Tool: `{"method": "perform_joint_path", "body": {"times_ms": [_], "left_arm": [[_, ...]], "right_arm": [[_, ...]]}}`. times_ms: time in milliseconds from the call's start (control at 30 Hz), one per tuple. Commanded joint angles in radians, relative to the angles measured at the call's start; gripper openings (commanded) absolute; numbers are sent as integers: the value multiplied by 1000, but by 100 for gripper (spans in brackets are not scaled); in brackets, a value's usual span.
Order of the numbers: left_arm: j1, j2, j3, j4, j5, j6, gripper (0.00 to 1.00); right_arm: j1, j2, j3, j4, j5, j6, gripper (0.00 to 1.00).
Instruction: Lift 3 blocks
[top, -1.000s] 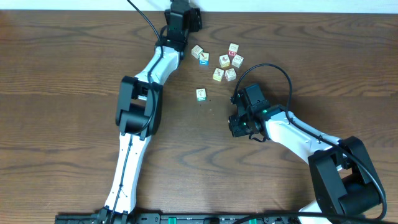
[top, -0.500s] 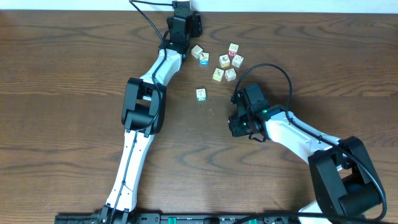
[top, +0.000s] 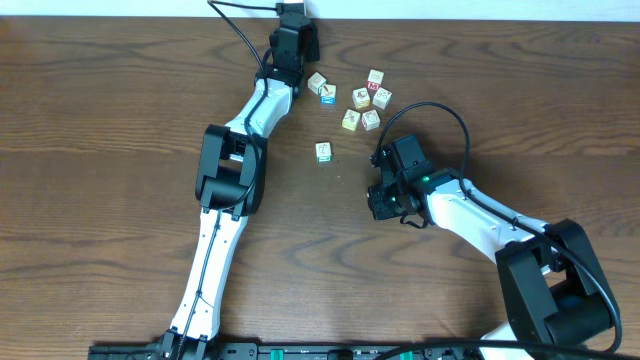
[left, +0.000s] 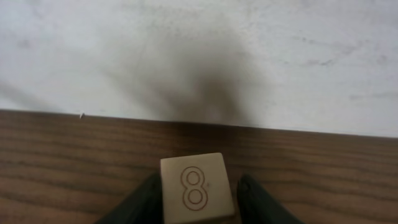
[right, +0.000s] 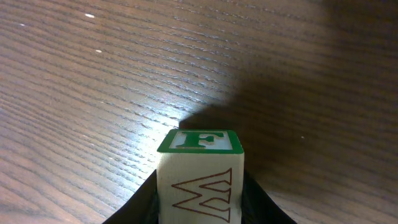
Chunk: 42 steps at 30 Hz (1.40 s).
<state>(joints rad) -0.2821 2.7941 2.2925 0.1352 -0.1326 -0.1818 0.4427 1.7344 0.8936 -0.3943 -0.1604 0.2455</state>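
Reaching to the far edge of the table (top: 120, 150), the left gripper (left: 199, 180) has the 8 block (left: 194, 186) between its two dark fingers (left: 140, 202). The block sits square in the gap, with its printed 8 facing the wrist camera. It stands on the wood just short of the white wall (left: 186, 50). One finger lies against the block's left side and the other is just beside its right side. I cannot tell whether they press on it or only flank it.

The right gripper (right: 199, 180) is nearer the middle of the table, to the right. It pinches the F block (right: 200, 168), with a finger (right: 134, 208) tight on each side. The block's green-framed F face points sideways and a reddish W faces the wrist camera. The block fills the space between the fingertips and juts out past them. Its dark shadow falls on the wood beyond. From overhead the gripper hides this block.

Between the two grippers a cluster (top: 361, 98) of seven small cubes lies loose on the table. A lone block (top: 323, 151) sits apart on its near side. No finger touches any of these.
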Motion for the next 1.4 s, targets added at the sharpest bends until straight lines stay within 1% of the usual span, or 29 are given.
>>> {"method": "perform_joint_path", "body": {"times_ms": [0,100,167,267,300,333,567,833,1167,1300,1367], "left_arm": [[4,-1,37,-3,-14,8,32],[4,-1,37,-3,-15,8,30],[4,-1,37,-4,-14,8,27],[4,-1,37,-7,-14,8,19],[4,-1,37,-7,-14,8,19],[4,-1,37,-7,-14,8,14],[4,-1,37,-17,-14,8,8],[-3,-21,38,-94,-14,11,7],[-5,-148,38,-265,-10,14,7],[-5,-207,38,-337,-11,43,7],[-5,-238,38,-384,-11,56,7]], "right_arm": [[4,35,-22,-2,5,12,19],[4,35,-22,-2,5,12,18],[4,35,-22,-2,5,12,18],[4,35,-22,-2,5,12,18],[4,35,-22,-2,5,12,18],[4,35,-22,-2,5,12,18],[4,35,-22,-2,6,12,18],[4,35,-22,-2,6,12,18],[4,35,-22,-2,5,12,18],[4,35,-22,-2,5,12,18],[4,35,-22,-2,5,12,22]]}}
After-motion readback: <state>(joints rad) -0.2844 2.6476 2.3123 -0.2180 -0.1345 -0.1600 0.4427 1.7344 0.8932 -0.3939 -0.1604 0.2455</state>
